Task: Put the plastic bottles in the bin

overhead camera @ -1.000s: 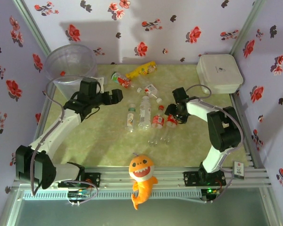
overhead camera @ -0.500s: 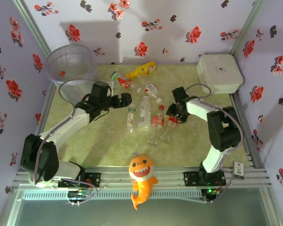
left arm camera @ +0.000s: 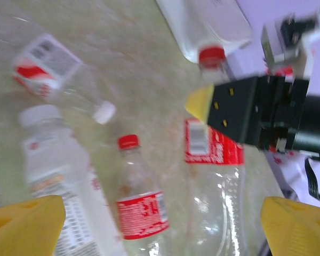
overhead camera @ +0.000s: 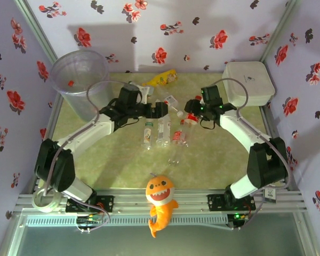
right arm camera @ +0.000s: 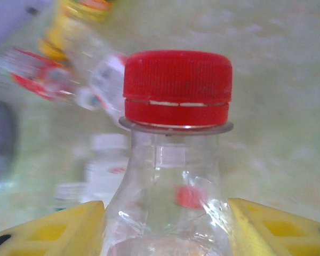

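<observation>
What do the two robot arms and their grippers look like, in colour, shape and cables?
The left arm and the right arm have white tube-shaped links and bulky black joints, each with a thin grey cable looping near the wrist. The left gripper and the right gripper are black; their fingers are tipped with yellow wedge-shaped pads.

Left arm (overhead camera: 90,133) reaches from the near-left corner of the table diagonally toward the middle, elbow low. Its wrist is turned so the left gripper (overhead camera: 160,110) points right. Its yellow fingers (left arm camera: 26,226) are spread wide, jaws fully apart. Right arm (overhead camera: 245,130) rises from the near-right corner along the right edge, forearm angled left toward the far middle. The right gripper (overhead camera: 192,109) points left. Its fingers press on both sides of a red-capped bottle (right arm camera: 176,160) just below the neck. The two grippers face each other, near but apart.
</observation>
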You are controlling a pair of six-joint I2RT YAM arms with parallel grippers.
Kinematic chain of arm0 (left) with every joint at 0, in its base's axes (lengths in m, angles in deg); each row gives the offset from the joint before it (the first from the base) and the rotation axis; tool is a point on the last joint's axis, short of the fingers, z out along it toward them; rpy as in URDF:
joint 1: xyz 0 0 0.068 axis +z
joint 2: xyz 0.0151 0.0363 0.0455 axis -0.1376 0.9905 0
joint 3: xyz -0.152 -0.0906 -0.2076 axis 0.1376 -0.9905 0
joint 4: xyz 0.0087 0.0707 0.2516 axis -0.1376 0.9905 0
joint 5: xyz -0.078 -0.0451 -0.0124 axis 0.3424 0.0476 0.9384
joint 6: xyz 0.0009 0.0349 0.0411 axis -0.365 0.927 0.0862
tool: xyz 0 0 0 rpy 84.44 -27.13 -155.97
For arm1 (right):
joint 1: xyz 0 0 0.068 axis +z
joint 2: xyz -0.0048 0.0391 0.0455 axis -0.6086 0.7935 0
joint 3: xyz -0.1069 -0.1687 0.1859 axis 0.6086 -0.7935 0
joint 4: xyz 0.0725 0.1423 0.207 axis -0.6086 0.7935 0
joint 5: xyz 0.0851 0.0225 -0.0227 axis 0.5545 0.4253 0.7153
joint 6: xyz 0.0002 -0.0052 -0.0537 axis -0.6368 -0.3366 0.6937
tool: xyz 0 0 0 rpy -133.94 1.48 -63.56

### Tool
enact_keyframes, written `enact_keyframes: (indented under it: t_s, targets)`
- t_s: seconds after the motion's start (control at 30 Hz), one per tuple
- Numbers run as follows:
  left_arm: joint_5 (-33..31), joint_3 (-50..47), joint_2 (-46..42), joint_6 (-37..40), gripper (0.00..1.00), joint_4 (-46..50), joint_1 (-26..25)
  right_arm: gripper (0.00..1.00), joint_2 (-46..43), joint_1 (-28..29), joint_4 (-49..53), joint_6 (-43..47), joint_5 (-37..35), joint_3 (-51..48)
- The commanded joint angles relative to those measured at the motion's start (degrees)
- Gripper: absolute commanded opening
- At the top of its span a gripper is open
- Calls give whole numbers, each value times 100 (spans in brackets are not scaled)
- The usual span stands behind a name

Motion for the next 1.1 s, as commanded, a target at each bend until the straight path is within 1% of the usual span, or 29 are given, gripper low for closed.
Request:
enact_keyframes:
  t_s: [0.0,0.1,0.17,0.43,0.67,0.73,0.8,0.97,1.03,1.07]
  targets:
    - [627,264,289,-119,95,-365,-237,40,-84,43,-1395,-437,815,-247]
    - [723,397,572,-139,95,-372,-376,40,-41,52,-2016,-781,1163,-370]
    - [793,504,807,-160,95,-316,-397,39,-12,75,-2215,-887,1292,-376]
    - [923,795,1319,-225,95,-447,-508,39,87,238,-2281,-897,1524,-347]
    - [923,732,1351,-274,91,-604,-507,38,190,289,-2230,-858,1521,-339]
    - [924,726,1345,-274,89,-618,-504,38,205,298,-2182,-823,1504,-334]
    - [917,725,1360,-289,84,-622,-504,39,194,297,-2123,-776,1482,-341]
    - [913,790,1443,-306,62,-630,-504,39,158,300,-1994,-678,1489,-326]
    - [917,826,1489,-319,60,-615,-508,41,147,298,-1975,-661,1503,-318]
    - [915,846,1508,-324,59,-613,-504,45,146,299,-1966,-647,1516,-306]
